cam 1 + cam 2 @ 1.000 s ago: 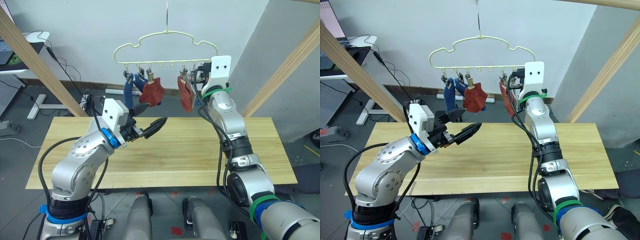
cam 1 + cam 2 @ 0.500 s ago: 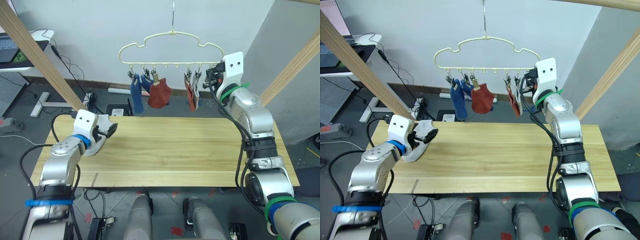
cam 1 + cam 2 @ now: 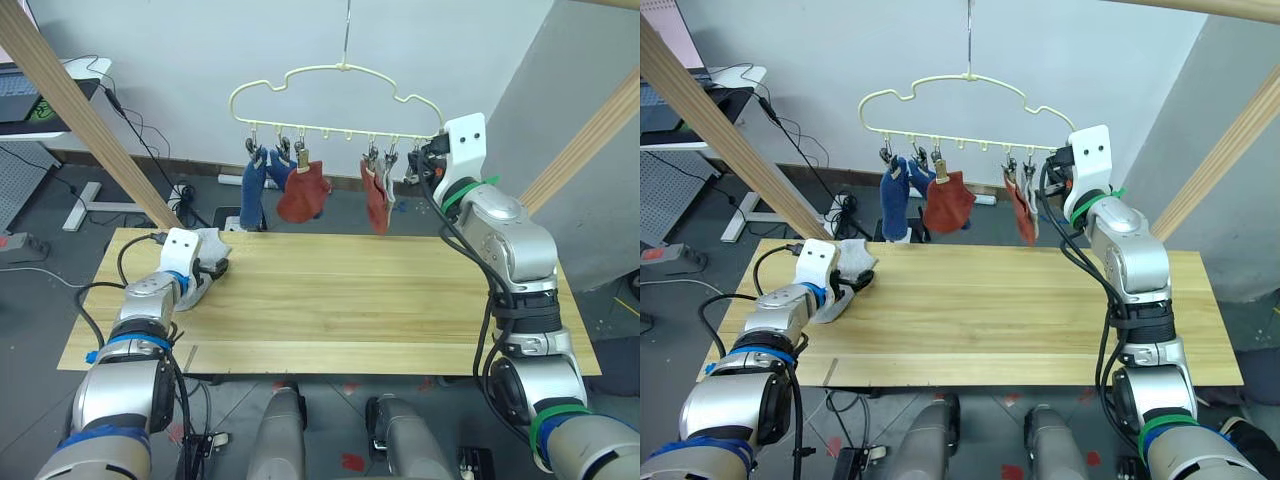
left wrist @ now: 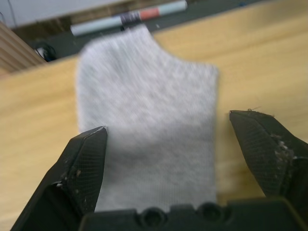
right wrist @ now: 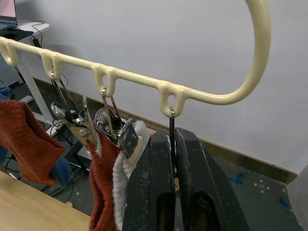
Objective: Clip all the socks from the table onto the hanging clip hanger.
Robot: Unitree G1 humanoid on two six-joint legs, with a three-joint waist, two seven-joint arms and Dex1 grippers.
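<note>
Spread wide, my left gripper [image 4: 166, 144] straddles the last grey sock [image 4: 147, 134] at the table's [image 3: 400, 320] far left; I should pinch its cuff squarely. Right gripper [image 5: 174, 159] is pinched on the hanger's [image 5: 144, 79] rightmost clip [image 5: 172, 126].

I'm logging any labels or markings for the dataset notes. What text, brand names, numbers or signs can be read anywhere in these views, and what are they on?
No readable text in any view.
The socks, clip hanger, table and both grippers, left gripper and right gripper, carry no visible lettering.
The tube-like object on the floor beyond the table has coloured bands; too blurred to tell if they hold words.
</note>
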